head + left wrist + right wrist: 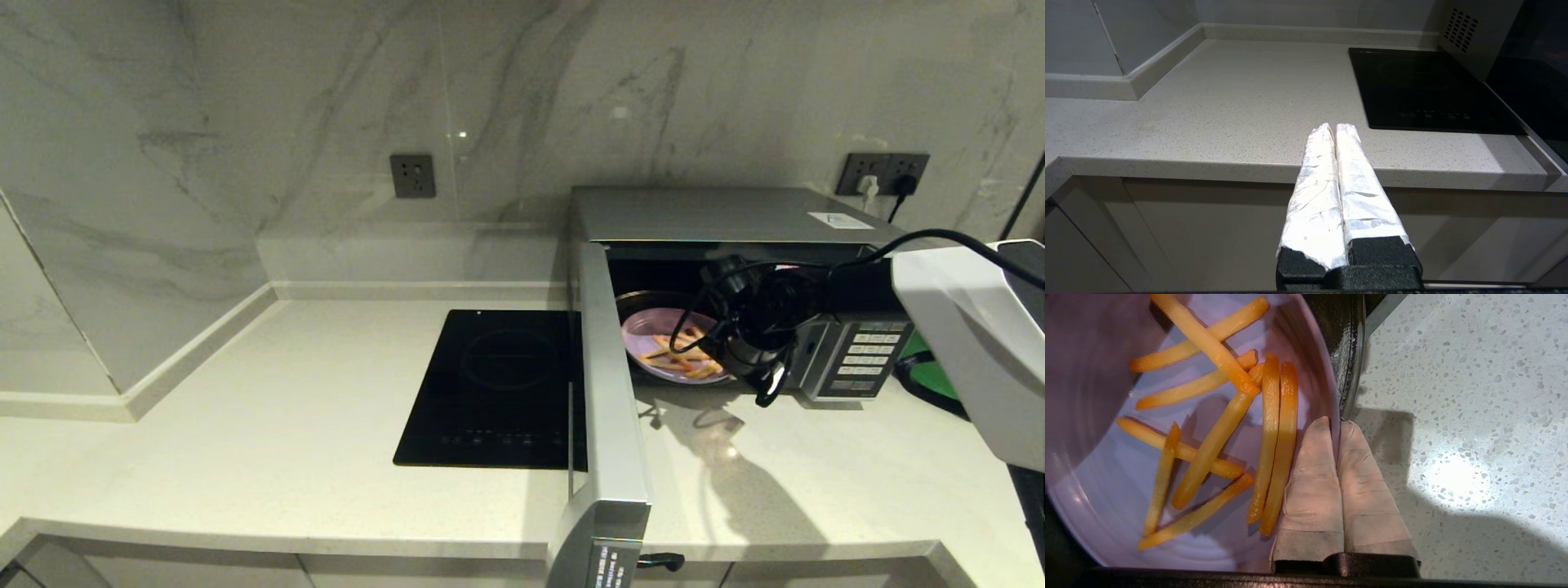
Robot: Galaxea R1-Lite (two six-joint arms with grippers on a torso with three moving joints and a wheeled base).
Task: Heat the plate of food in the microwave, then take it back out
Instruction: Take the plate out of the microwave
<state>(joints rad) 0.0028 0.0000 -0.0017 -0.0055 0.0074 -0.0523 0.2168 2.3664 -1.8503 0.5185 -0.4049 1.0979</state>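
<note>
The silver microwave [718,214] stands at the back right of the counter with its door [608,392] swung wide open toward me. Inside, the lilac plate [649,331] of orange-yellow fries [1269,437] rests on the dark glass turntable [1349,355], near the cavity's front. My right gripper [1336,422] is shut on the plate's [1094,490] near-right rim, one finger inside beside the fries and one outside. In the head view its dark wrist [759,327] covers the plate's right side. My left gripper [1333,127] hangs shut and empty in front of the counter's edge.
A flat black induction hob [498,384] lies left of the open door. The microwave's button panel [865,359] is right of the cavity, and a green object [939,380] shows behind my right arm. Speckled counter [1453,396] lies in front of the microwave.
</note>
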